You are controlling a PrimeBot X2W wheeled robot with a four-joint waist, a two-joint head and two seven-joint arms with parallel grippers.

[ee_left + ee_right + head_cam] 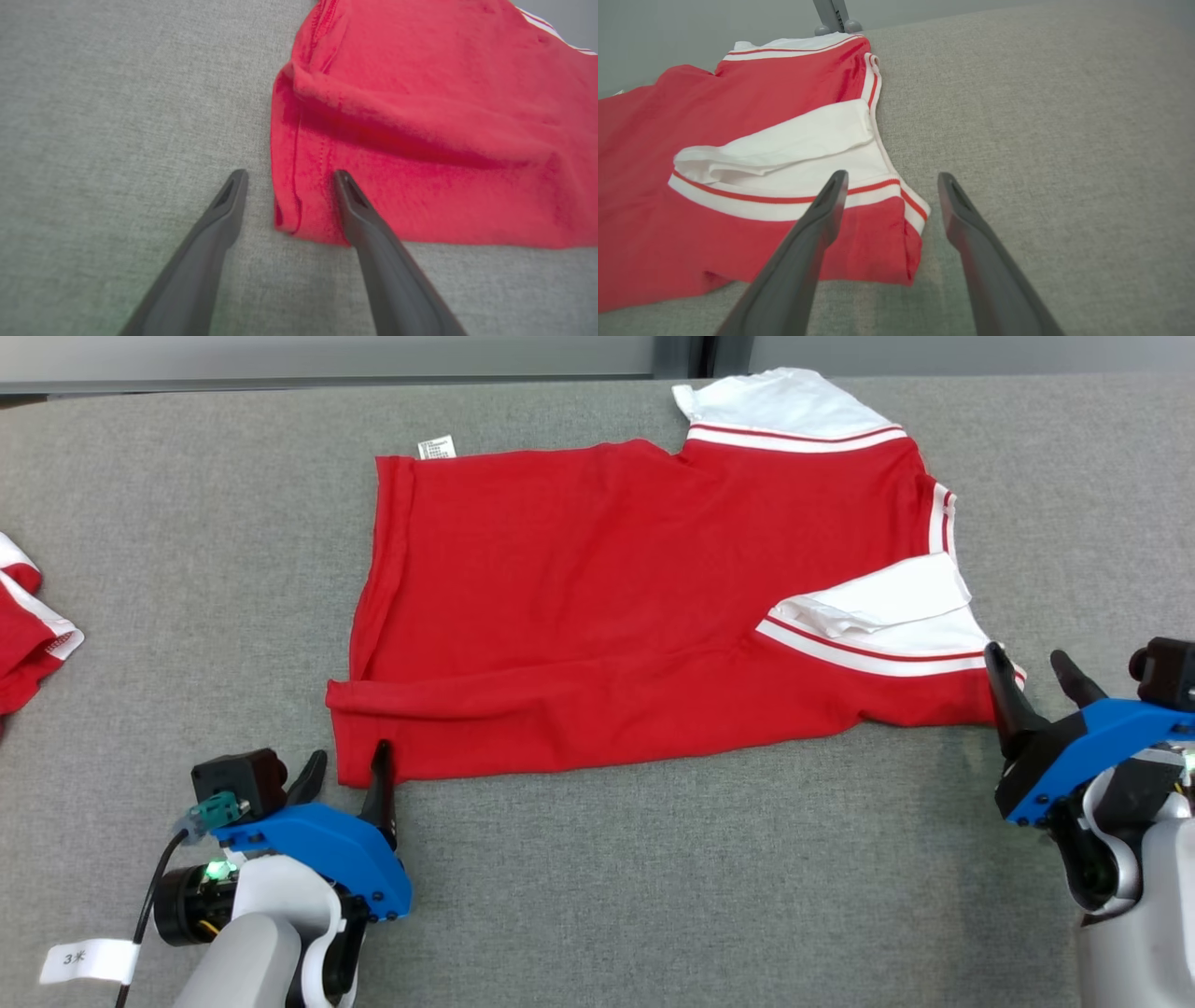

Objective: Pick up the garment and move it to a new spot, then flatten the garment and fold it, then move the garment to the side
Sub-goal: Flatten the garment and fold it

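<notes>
Grey woven fabric covers the counter (187, 523), with a pale wall running along its 12 o'clock edge. A red T-shirt (607, 607) with white, stripe-trimmed sleeves lies spread across the middle. Its long axis runs from 9 to 3 o'clock in the head view, with the hem at 9 and the shoulders at 3. The near sleeve (887, 602) is turned in over the body, and a white care label (436, 448) pokes out at the far hem. Part of another red-and-white garment (23, 635) sits well apart at the counter's 9 o'clock edge.

The left end effector (349, 753) is spread and pinches nothing. It straddles the shirt's 7 o'clock hem corner (359, 765). In the left wrist view (289, 173) one finger lies over the red cloth and the other over bare counter. The right end effector (1027, 655) is also spread and empty. It sits at the 4 o'clock shoulder corner, and its wrist view (893, 175) shows the striped cuff edge between the fingers.

From both end effectors the T-shirt (784, 88) lies toward 12 o'clock, and each arm is nearest its own corner. So a fold would probably carry the near long edge away toward the far one.
</notes>
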